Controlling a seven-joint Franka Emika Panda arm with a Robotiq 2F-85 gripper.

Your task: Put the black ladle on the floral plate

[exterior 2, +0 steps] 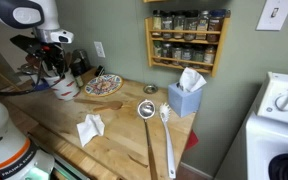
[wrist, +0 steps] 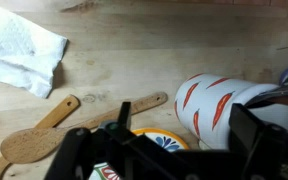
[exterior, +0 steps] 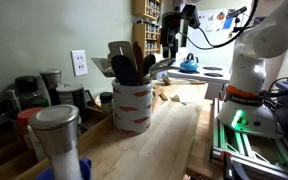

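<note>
Hovering beside the red-patterned crock, your claw hangs with its jaws spread wide and nothing between them, as the wrist view makes plain. The black ladle stands in that crock, head up, crowded among brown wooden utensils and a pale grey spatula; you are not touching it. The floral plate lies on the wooden bench just beside the crock, and nothing rests on the part of it you can see. In the wrist view, two loose wooden spoons lie flat on the bench near a crumpled paper towel. Farther along sit a blue tissue box, a long-handled metal utensil with a round head, and a white pasta server beside it. A spice rack hangs on the green wall above.
</note>
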